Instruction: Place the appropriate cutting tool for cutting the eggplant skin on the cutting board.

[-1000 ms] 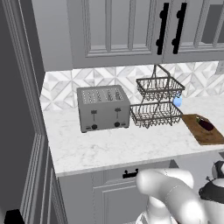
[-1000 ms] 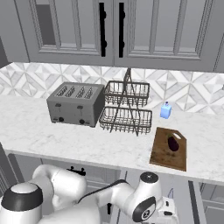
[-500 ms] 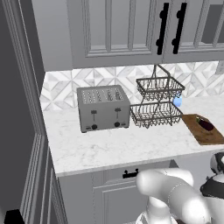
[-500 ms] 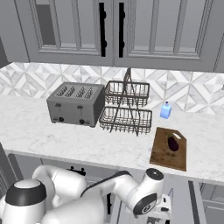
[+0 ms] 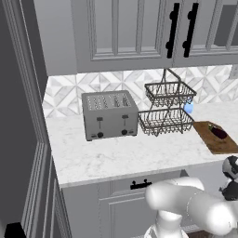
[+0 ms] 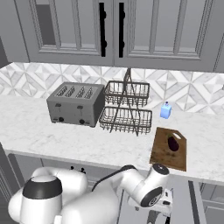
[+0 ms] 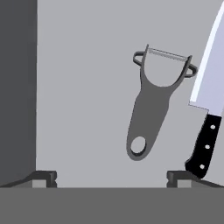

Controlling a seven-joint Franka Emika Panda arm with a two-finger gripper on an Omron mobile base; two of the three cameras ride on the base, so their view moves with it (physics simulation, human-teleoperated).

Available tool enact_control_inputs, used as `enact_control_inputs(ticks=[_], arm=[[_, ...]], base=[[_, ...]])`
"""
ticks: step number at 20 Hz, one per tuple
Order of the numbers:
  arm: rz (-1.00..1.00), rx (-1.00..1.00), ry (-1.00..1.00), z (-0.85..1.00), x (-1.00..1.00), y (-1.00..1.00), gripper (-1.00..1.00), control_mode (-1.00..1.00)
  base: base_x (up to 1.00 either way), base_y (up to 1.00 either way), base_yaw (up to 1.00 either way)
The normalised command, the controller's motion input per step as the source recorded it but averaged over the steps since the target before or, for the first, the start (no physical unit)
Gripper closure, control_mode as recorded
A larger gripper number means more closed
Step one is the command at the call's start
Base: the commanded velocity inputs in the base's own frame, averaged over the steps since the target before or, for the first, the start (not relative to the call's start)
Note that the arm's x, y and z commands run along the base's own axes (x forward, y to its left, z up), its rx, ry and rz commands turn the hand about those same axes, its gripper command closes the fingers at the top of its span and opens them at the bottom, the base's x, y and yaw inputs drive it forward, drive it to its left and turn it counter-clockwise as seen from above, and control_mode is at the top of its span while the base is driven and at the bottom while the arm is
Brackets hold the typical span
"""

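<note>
Claw (image 7: 111,177) hangs wide open and empty over a grey peeler (image 7: 154,103), which lies just ahead, slightly right of centre, handle nearest; knife (image 7: 209,94) beside it, right. Peeler suits the eggplant (image 6: 173,142).

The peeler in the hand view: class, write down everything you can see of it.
The peeler is a flat, dark grey Y-shaped tool, plastic or metal by its look. A thin pale blade bridges its two forked arms at the top, with small loops at the outer ends. Its handle narrows downward and ends in a rounded tip with an oval hole. It lies tilted on a plain grey surface, beside a knife with a black riveted handle, apart from it. Nothing grips it.
</note>
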Motion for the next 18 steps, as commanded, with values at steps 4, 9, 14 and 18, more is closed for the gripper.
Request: enact_control_inputs(ticks=[4, 9, 14, 18], arm=[[0.00, 0.00, 0.00, -0.24, 0.02, 0.01, -1.00, -1.00], [0.00, 0.00, 0.00, -0.26, 0.07, 0.00, -1.00, -1.00], [0.00, 0.00, 0.00, -0.19, 0.06, 0.00, -1.00, -1.00], [0.00, 0.00, 0.00, -0.23, 0.00, 0.00, -1.00, -1.00]], base=[[0.00, 0.00, 0.00], [0.00, 0.00, 0.00], [0.00, 0.00, 0.00], [0.00, 0.00, 0.00]])
